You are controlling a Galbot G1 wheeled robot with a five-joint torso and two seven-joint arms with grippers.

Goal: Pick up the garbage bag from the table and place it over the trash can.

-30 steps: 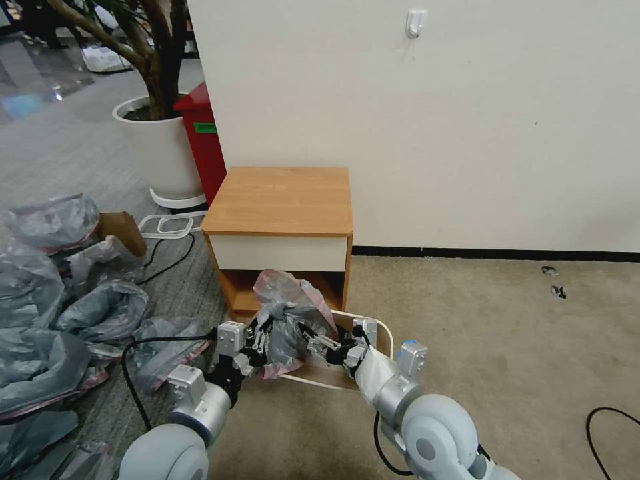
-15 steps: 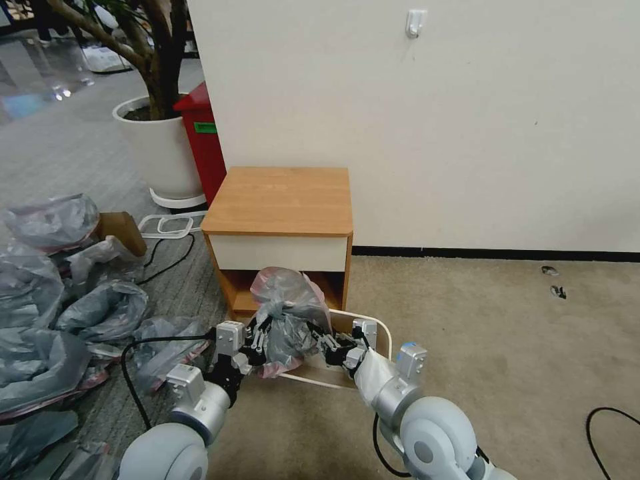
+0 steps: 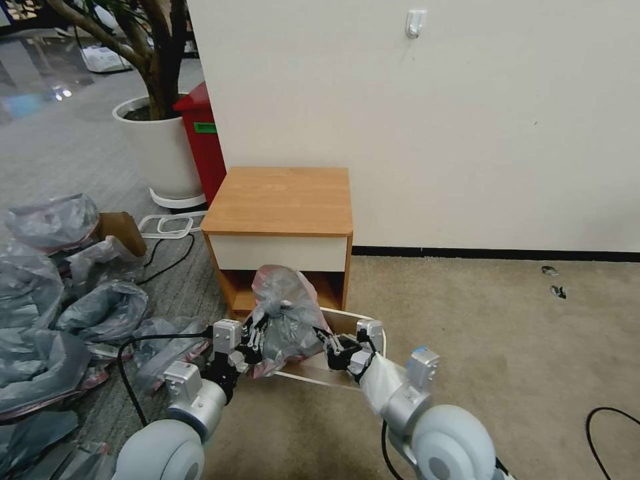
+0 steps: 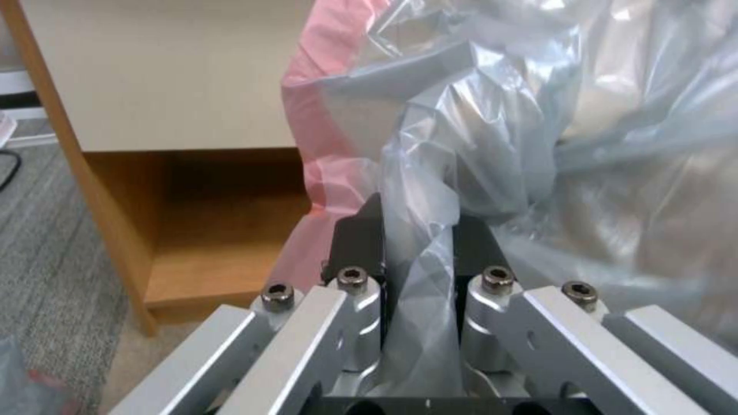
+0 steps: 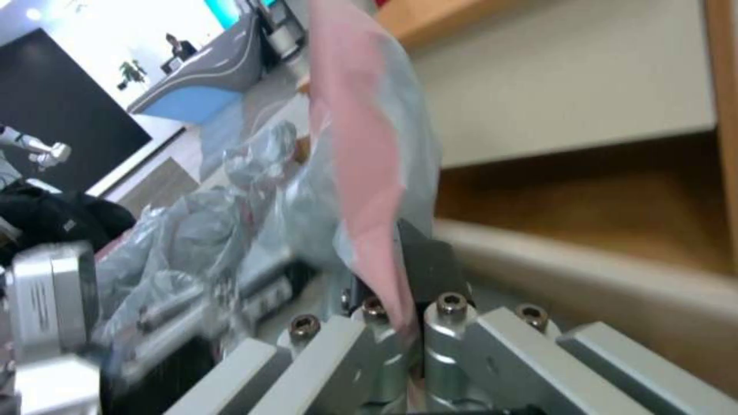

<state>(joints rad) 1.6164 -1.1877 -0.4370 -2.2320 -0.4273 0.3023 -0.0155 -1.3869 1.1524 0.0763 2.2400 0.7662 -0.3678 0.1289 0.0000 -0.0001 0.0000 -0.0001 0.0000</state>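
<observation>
The place looks like an office or a robot test area dressed as a corner of a room. A plain cream partition wall (image 3: 413,127) with a black skirting strip and a small white hook (image 3: 415,23) ends partway, and past it the floor changes from beige carpet (image 3: 507,333) to grey carpet tiles (image 3: 73,153) and then to glossy flooring. A lone nightstand (image 3: 280,200) stands against the wall beside a red box bin (image 3: 203,137) and a potted tree in a white planter (image 3: 157,150). Loose cables (image 3: 167,257) and many grey plastic bags (image 3: 60,300) lie on the floor. The right wrist view shows a curved reception-style counter (image 5: 207,69) far off
</observation>
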